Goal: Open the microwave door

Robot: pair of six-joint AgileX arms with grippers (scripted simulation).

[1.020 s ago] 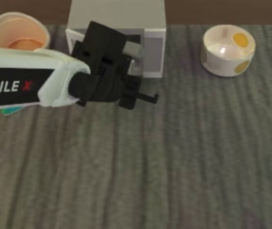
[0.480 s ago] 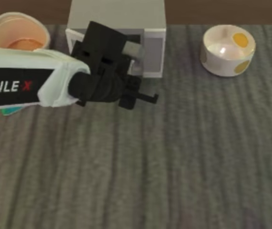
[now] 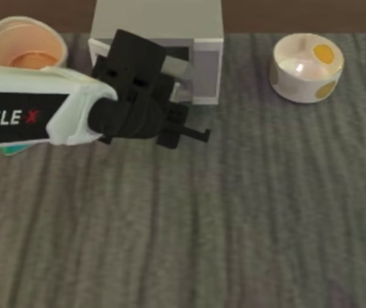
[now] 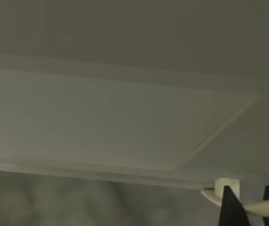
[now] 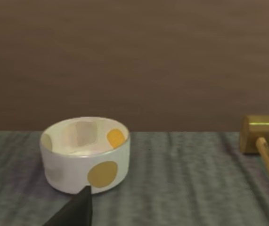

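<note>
Microwave: the microwave (image 3: 157, 29) stands at the far edge of the table (image 3: 234, 212), left of centre, front facing the near side.
Door: the microwave door (image 4: 115, 122) fills the left wrist view; it looks shut or barely ajar, I cannot tell which.
Left hand: the left hand (image 4: 249, 207) sits at the door's handle (image 4: 228, 188), dark fingertips either side of a pale bar, apparently closed on it.
Right hand: the right hand (image 5: 75, 212) is parked off the table's right side; I cannot tell if it is open.
Handling: probably a stiff, light, hinged panel; smooth, so hold the handle, not the glass.
Room: bare table in front for the swing; pink bowl (image 3: 25, 42) left, spotted bowl (image 3: 306, 65) well right.
</note>
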